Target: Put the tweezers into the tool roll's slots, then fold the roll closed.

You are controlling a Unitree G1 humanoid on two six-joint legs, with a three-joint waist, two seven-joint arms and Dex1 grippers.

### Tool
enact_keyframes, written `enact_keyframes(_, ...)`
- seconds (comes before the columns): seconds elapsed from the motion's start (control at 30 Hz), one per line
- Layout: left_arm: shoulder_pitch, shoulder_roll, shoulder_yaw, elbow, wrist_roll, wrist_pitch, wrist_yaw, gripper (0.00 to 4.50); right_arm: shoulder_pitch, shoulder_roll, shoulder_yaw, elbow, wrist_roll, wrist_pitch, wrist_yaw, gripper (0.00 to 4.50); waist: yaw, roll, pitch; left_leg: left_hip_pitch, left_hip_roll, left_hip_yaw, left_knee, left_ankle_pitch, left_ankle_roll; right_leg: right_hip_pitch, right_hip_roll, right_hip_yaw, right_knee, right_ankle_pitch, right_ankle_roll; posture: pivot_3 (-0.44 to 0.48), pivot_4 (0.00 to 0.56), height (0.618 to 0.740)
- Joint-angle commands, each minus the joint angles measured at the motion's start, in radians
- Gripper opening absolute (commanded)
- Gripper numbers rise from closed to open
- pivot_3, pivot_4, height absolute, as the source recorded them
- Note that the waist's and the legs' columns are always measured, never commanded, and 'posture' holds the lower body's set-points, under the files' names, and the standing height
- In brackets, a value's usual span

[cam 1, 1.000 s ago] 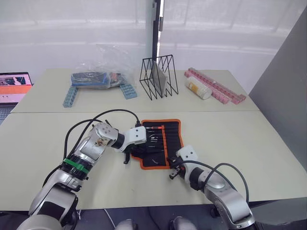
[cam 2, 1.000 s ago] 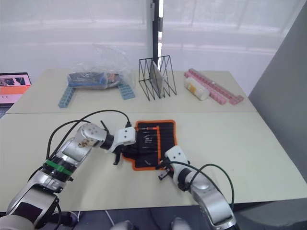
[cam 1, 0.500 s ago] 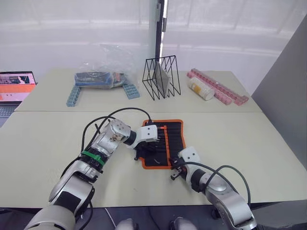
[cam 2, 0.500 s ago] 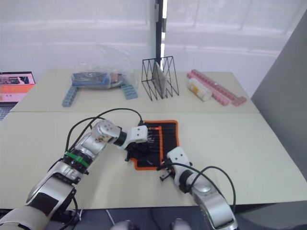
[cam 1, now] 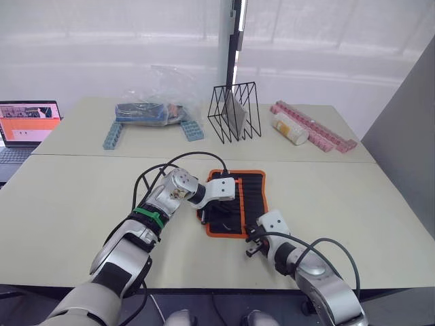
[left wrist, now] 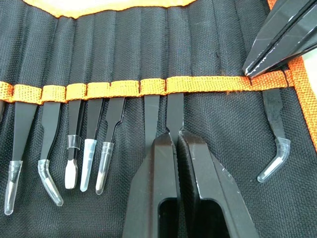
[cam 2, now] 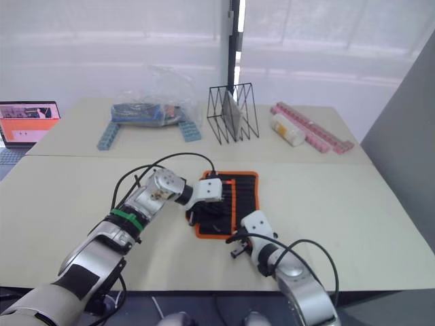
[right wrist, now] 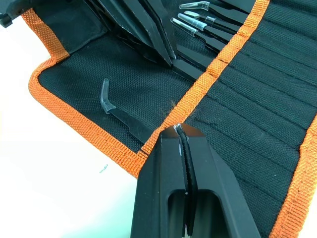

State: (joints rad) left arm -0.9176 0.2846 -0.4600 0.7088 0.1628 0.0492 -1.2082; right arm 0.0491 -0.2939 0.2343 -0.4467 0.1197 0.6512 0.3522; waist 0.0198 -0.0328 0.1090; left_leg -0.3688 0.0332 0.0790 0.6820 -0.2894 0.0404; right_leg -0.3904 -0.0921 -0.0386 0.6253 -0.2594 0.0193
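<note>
The roll [cam 1: 236,202] is lying open on the near table [cam 1: 353,197], with tweezers [left wrist: 81,144] already sitting in its slots [left wrist: 114,59] under the orange band, their capped tips pointing out. The left gripper [left wrist: 177,141] is pressing down on the roll's inner face, its fingers nearly together around the shank of one tweezer, seemingly seating it in its slot. The right gripper [right wrist: 179,130] is resting at the roll's 5 o'clock corner, fingers pinched together on the orange band beside a bent-tip tweezer [right wrist: 121,115], apparently holding the fabric down. I judge the slotting step is nearly finished. Next, the left gripper should be letting go and lifting clear, then one edge needs gripping so the roll can be folded over.
</note>
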Motion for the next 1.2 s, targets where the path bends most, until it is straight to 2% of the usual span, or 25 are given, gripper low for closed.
enact_keyframes(0.03, -0.024, -0.020, 0.015, 0.018, 0.027, -0.005, 0.082, 0.03, 0.050, -0.004, 0.073, 0.051, 0.013, 0.083, 0.027, 0.00, 0.001, 0.000, 0.000, 0.000, 0.000, 0.000, 0.000, 0.000, 0.000, 0.000, 0.000, 0.000, 0.000, 0.000, 0.000, 0.000, 0.150, 0.737)
enact_keyframes(0.47, -0.031, -0.011, 0.048, 0.011, 0.014, 0.027, 0.078, 0.03, 0.039, -0.008, 0.066, 0.054, 0.005, 0.146, 0.008, 0.00, 0.003, 0.000, 0.000, 0.000, 0.000, -0.001, 0.001, 0.000, 0.000, 0.001, -0.001, 0.000, 0.000, 0.000, 0.000, 0.000, 0.150, 0.737)
enact_keyframes(0.9, -0.055, -0.102, 0.035, 0.099, 0.048, 0.001, 0.145, 0.03, 0.061, -0.019, 0.076, 0.033, 0.014, 0.157, 0.003, 0.00, 0.022, 0.000, -0.002, 0.000, -0.002, -0.002, 0.001, 0.001, 0.001, 0.002, -0.002, -0.001, -0.001, 0.000, 0.001, 0.000, 0.150, 0.737)
enact_keyframes(1.1, -0.042, -0.094, 0.043, 0.080, 0.056, 0.010, 0.141, 0.03, 0.061, -0.021, 0.074, 0.035, 0.016, 0.157, 0.001, 0.00, 0.025, 0.000, -0.002, 0.000, -0.003, -0.003, 0.002, 0.001, 0.002, 0.002, -0.005, -0.002, -0.002, 0.001, 0.002, 0.000, 0.150, 0.737)
enact_keyframes(1.2, -0.036, -0.072, 0.059, 0.047, 0.047, 0.030, 0.132, 0.98, 0.058, -0.021, 0.074, 0.041, 0.014, 0.154, 0.000, 0.00, 0.021, 0.000, -0.002, -0.001, -0.002, -0.004, 0.002, 0.001, 0.002, 0.002, -0.004, -0.001, -0.002, 0.001, 0.002, 0.000, 0.150, 0.737)
